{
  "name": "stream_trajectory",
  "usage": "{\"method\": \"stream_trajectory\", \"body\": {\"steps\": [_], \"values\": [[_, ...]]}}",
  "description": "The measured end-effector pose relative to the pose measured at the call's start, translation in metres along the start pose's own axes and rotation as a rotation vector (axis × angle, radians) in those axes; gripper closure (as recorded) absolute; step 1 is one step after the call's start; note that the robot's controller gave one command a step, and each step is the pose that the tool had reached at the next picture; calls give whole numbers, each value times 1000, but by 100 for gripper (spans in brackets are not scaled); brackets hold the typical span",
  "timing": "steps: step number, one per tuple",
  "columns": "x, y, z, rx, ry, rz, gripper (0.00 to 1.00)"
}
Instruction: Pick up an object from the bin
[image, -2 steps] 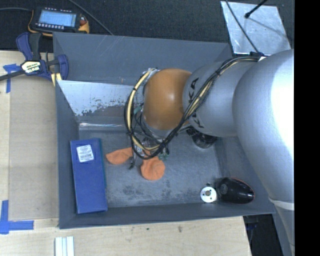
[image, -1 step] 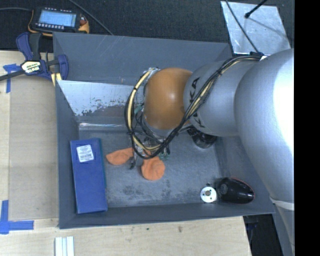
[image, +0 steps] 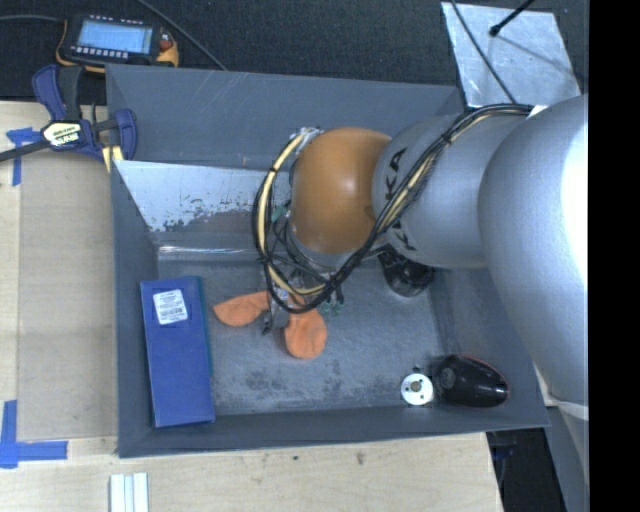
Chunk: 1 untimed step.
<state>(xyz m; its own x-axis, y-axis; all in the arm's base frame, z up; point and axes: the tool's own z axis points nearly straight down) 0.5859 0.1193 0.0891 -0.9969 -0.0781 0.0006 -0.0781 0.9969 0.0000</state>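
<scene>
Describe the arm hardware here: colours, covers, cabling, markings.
The arm is built of thick, rounded, silver-grey metal links. Its wrist end carries a glossy orange dome cover. Yellow and black cables loop round the dome's left side and bunch beneath it, and more black ones run back across the silver link. Black lettering on that link is partly hidden by the cables.

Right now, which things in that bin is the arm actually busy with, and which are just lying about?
Job in hand: the pincer, hanging over the orange lumps mid-bin.

Lying about: the blue box at the left; the black gadget with a white knob in the near right corner.
</scene>
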Motion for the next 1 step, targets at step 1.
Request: {"method": "stream_trajectory", "body": {"steps": [1], "values": [[0,0,-16,1,3,0,100]]}}
